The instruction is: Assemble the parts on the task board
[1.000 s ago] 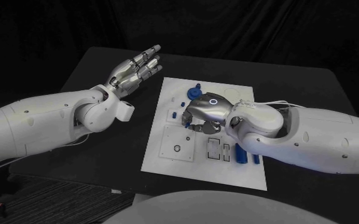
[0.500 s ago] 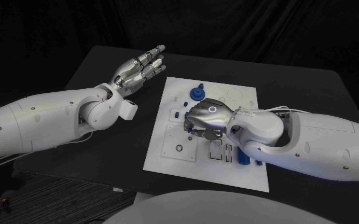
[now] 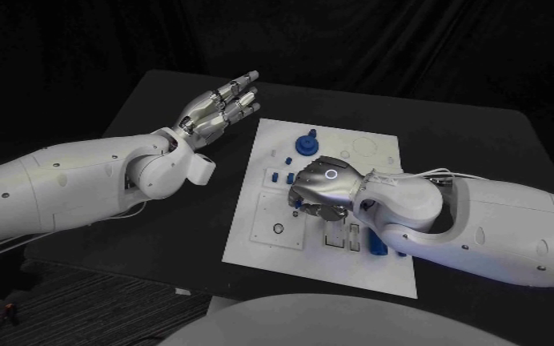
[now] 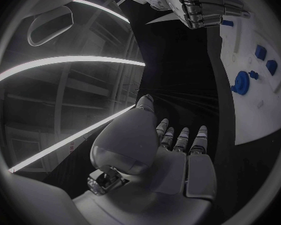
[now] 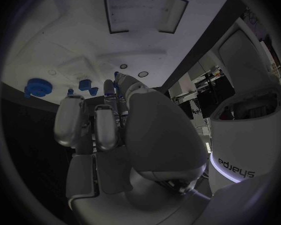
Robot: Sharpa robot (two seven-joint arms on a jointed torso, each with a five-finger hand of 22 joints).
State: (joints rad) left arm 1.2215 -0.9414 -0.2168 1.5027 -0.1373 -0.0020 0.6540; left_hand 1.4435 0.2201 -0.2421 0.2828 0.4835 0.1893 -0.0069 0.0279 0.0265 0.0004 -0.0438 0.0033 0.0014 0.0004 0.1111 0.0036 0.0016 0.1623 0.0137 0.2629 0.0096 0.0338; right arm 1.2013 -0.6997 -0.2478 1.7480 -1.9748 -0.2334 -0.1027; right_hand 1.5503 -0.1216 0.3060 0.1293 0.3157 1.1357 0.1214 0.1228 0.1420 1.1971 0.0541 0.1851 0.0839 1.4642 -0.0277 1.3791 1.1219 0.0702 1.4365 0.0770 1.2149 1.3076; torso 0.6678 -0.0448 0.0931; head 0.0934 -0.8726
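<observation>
The white task board (image 3: 268,238) lies in the middle of the black worktop (image 3: 173,106), its long axis running away from the robot. The right robot hand (image 3: 320,190) sits over the board's centre, fingers curled downward; whether it pinches a part I cannot tell. The left robot hand (image 3: 219,107) hovers beside the board, spread and holding nothing. The left wrist view shows a blue round part (image 4: 242,82) standing near the board's far end, with smaller blue parts (image 4: 265,58) beside it.

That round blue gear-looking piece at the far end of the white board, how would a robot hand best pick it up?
Probably by the raised knob in the middle of the blue gear-like piece, coming straight down from above. It seems to sit flat on the task board, leaving little rim to grip.
</observation>
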